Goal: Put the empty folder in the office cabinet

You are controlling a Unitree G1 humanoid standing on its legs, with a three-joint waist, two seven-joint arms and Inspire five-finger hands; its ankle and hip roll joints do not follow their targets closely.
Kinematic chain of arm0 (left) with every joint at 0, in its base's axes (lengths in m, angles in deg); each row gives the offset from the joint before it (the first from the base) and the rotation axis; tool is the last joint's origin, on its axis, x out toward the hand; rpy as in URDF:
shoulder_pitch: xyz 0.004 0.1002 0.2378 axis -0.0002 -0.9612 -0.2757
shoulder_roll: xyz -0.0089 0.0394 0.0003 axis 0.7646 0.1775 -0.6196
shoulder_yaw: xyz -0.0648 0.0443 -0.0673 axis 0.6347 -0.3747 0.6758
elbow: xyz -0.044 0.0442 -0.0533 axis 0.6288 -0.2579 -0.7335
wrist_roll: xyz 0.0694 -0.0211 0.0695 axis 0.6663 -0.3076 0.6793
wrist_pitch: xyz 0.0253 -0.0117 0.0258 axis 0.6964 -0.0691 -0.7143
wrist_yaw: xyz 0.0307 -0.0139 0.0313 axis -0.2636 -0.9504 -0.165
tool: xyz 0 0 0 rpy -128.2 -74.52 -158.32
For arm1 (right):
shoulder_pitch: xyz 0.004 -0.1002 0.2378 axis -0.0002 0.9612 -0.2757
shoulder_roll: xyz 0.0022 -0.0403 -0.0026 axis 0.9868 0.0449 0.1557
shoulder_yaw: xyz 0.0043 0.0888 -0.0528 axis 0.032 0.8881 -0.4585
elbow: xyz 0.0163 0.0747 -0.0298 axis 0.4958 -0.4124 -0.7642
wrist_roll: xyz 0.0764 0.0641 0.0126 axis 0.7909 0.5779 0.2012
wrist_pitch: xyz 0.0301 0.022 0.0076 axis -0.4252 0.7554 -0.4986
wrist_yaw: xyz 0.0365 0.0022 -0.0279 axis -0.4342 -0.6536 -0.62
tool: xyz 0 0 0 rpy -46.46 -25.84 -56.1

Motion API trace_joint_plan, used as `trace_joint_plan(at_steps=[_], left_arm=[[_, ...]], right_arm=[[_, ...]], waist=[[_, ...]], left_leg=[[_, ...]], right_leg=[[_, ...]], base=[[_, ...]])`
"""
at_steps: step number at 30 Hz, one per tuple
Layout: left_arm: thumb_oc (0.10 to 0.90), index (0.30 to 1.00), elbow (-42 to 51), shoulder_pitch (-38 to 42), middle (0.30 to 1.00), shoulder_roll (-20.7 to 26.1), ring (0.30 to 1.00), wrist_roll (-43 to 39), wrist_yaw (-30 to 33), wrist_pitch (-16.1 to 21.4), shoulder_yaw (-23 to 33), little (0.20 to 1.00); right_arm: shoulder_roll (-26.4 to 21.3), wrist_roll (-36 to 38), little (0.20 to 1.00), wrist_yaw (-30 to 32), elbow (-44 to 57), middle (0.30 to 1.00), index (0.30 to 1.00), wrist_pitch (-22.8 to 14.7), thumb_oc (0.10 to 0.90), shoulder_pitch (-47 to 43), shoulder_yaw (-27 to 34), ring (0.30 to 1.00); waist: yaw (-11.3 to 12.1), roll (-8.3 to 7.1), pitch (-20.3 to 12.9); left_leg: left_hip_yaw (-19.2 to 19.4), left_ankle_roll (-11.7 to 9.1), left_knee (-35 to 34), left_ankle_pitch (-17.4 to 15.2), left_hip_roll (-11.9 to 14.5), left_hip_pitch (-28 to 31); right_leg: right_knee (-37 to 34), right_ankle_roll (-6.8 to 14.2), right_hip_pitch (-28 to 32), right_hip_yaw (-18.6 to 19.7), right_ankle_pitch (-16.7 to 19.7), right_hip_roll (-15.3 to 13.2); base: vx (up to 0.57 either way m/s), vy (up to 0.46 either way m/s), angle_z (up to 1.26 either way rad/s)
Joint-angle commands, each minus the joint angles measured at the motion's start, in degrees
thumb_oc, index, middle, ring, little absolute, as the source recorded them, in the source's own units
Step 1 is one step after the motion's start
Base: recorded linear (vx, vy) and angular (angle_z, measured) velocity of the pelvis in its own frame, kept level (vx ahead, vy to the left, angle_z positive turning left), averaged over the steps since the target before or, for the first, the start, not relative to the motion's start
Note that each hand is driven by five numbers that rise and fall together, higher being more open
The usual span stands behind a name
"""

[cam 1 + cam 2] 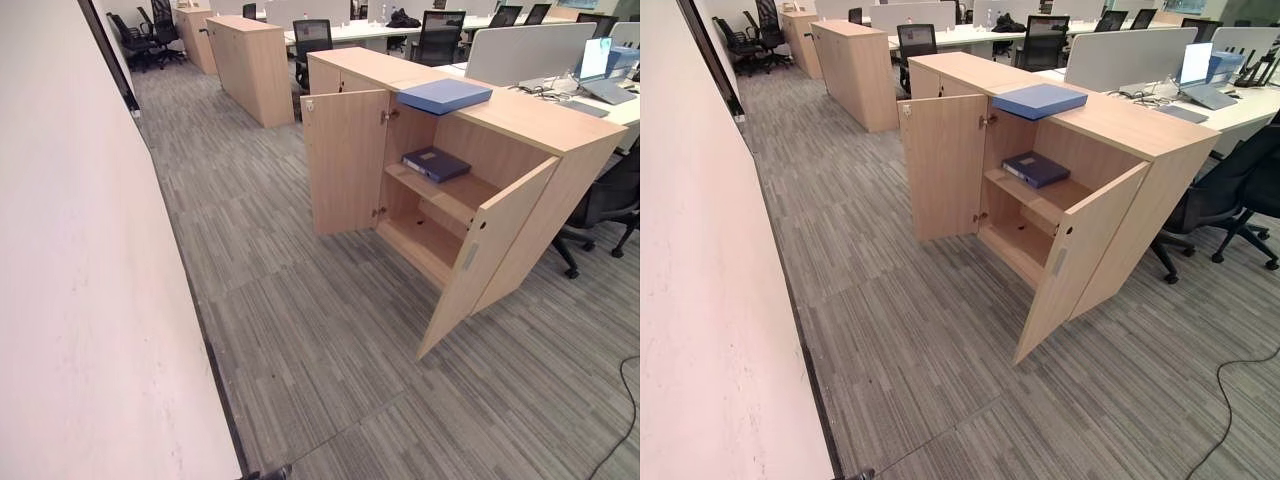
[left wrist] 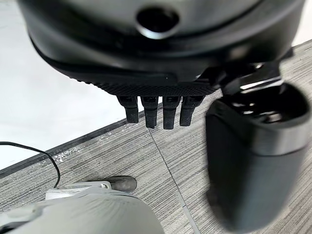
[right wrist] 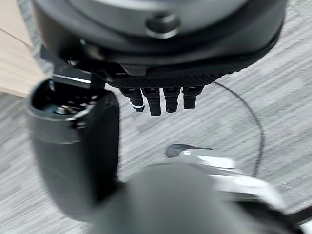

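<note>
A wooden office cabinet [image 1: 530, 122] stands ahead on the right with both doors swung open. A light blue folder [image 1: 445, 96] lies flat on its top. Inside, a darker blue folder [image 1: 436, 163] lies on the upper shelf, and the lower compartment [image 1: 1025, 238] looks bare. My left hand [image 2: 155, 111] hangs over the grey carpet with its fingers straight and holds nothing. My right hand [image 3: 161, 101] hangs the same way, open and holding nothing, with carpet below it. Both hands are far from the cabinet.
The left door [image 1: 345, 160] and right door [image 1: 490, 255] stick out over the carpet. A white wall [image 1: 80, 300] runs along my left. More cabinets [image 1: 252, 65] stand further back. Desks with a laptop [image 1: 605, 85] and black chairs [image 1: 600, 205] lie behind the cabinet.
</note>
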Motion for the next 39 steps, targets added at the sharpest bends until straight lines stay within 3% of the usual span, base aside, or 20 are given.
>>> trace_joint_plan(at_steps=[1, 6, 7, 8, 9, 13, 17, 23, 28, 32, 39], left_arm=[[0.800, 0.900, -1.89, 3.34, 0.900, -0.61, 0.900, 2.68, -0.29, 1.44, 0.64, 0.900], [0.800, 0.900, -3.52, 2.99, 0.900, -0.50, 0.900, 0.08, -0.77, 0.92, 3.45, 0.900], [0.800, 0.900, -4.02, 2.90, 0.900, -0.64, 0.900, -1.29, -1.13, 1.16, 4.26, 0.900], [0.800, 0.900, -4.02, 2.89, 0.900, -0.64, 0.900, -1.29, -1.13, 1.17, 4.25, 0.900], [0.800, 0.900, -5.07, 3.13, 0.900, -0.87, 0.900, -2.21, -1.95, 0.82, 4.55, 0.900], [0.800, 0.900, -4.91, 3.30, 0.900, -1.04, 0.900, -2.96, -1.40, 1.20, 4.61, 0.900], [0.800, 0.900, -5.21, 3.34, 0.900, -1.09, 0.900, -1.35, -0.39, 1.53, 3.98, 0.900], [0.800, 0.900, -4.69, 3.40, 0.900, -1.07, 0.900, 4.49, 1.57, 1.19, 0.83, 0.900], [0.800, 0.900, -4.45, 3.72, 0.900, -1.00, 0.900, 6.44, 1.86, 1.26, -0.12, 0.900], [0.800, 0.900, -4.35, 4.44, 0.900, -0.46, 0.900, 11.41, 2.38, 1.38, -2.79, 0.900], [0.800, 0.900, -4.67, 4.65, 0.900, -0.33, 0.900, 12.02, 2.06, 1.18, -3.23, 0.900]], right_arm=[[-0.98, -0.80, 0.900, -0.34, -2.23, 0.900, 0.900, 0.06, 0.800, -2.77, -2.76, 0.900], [-0.73, 1.28, 0.900, -1.24, -2.19, 0.900, 0.900, 0.06, 0.800, -2.33, -1.95, 0.900], [-0.49, 7.58, 0.900, -2.46, 0.18, 0.900, 0.900, -1.29, 0.800, -1.59, 0.02, 0.900], [-0.49, 7.59, 0.900, -2.45, 0.20, 0.900, 0.900, -1.28, 0.800, -1.57, 0.02, 0.900], [-0.44, 12.45, 0.900, -2.34, 1.02, 0.900, 0.900, -2.34, 0.800, -1.44, 2.49, 0.900], [-0.29, 18.28, 0.900, -0.70, 2.46, 0.900, 0.900, -4.59, 0.800, -1.33, 6.09, 0.900], [-0.75, 15.98, 0.900, 1.11, 3.15, 0.900, 0.900, -5.12, 0.800, -1.36, 5.80, 0.900], [-1.43, 2.68, 0.900, 5.16, 3.71, 0.900, 0.900, -3.32, 0.800, -1.85, 0.31, 0.900], [-1.31, 2.66, 0.900, 4.50, 3.55, 0.900, 0.900, -3.08, 0.800, -2.00, -0.34, 0.900], [-1.12, 8.66, 0.900, -0.55, 1.83, 0.900, 0.900, -2.94, 0.800, -1.95, 0.06, 0.900], [-1.54, 8.18, 0.900, -1.41, 1.70, 0.900, 0.900, -2.91, 0.800, -1.94, -0.37, 0.900]], waist=[[-0.49, -0.62, 1.29], [-0.49, -0.70, 0.89], [-0.74, -0.78, 0.86], [-0.73, -0.78, 0.88], [-1.12, -0.66, 0.88], [-1.76, -0.41, 1.02], [-1.84, -0.35, 0.98], [-1.39, -0.20, 1.05], [-1.38, -0.24, 1.24], [-1.36, -0.41, 1.26], [-1.37, -0.57, 1.17]], left_leg=[[-5.10, -0.22, -0.45, -6.05, -2.19, 3.16], [-4.95, -0.23, -0.45, -6.38, -2.13, 3.76], [-4.74, -0.27, -0.45, -6.47, -2.05, 4.00], [-4.73, -0.27, -0.45, -6.48, -2.05, 4.04], [-4.41, -0.30, -0.45, -6.55, -1.97, 4.11], [-3.89, -0.34, -0.45, -6.79, -1.84, 4.28], [-3.78, -0.37, -0.45, -6.87, -1.81, 4.40], [-3.98, -0.35, -0.45, -7.02, -1.76, 4.67], [-4.09, -0.36, -0.45, -7.03, -1.72, 4.72], [-4.27, -0.36, -0.45, -6.98, -1.70, 4.72], [-4.39, -0.40, -0.45, -6.97, -1.62, 4.71]], right_leg=[[-4.72, 3.38, 3.27, 2.92, 5.27, -0.89], [-5.20, 3.35, 3.95, 3.15, 5.27, -0.78], [-5.29, 3.35, 4.13, 3.27, 5.32, -0.77], [-5.30, 3.35, 4.17, 3.28, 5.32, -0.76], [-5.30, 3.40, 4.18, 3.48, 5.33, -0.69], [-5.20, 3.45, 4.10, 3.68, 5.30, -0.53], [-5.27, 3.47, 4.16, 3.69, 5.33, -0.49], [-5.37, 3.36, 4.52, 3.52, 5.09, -0.36], [-5.32, 3.31, 4.59, 3.54, 4.95, -0.33], [-5.31, 3.13, 4.71, 3.42, 4.78, -0.14], [-5.20, 3.06, 4.66, 3.27, 4.70, -0.12]], base=[[0.00, 0.000, 0.00], [0.03, 0.005, 0.03], [0.00, 0.000, 0.00], [0.00, 0.000, 0.00], [0.00, 0.000, 0.00], [0.00, 0.010, -0.11], [0.00, 0.001, -0.09], [0.00, 0.000, 0.00], [0.00, 0.000, 0.00], [0.00, 0.000, 0.00], [0.00, 0.000, 0.00]])
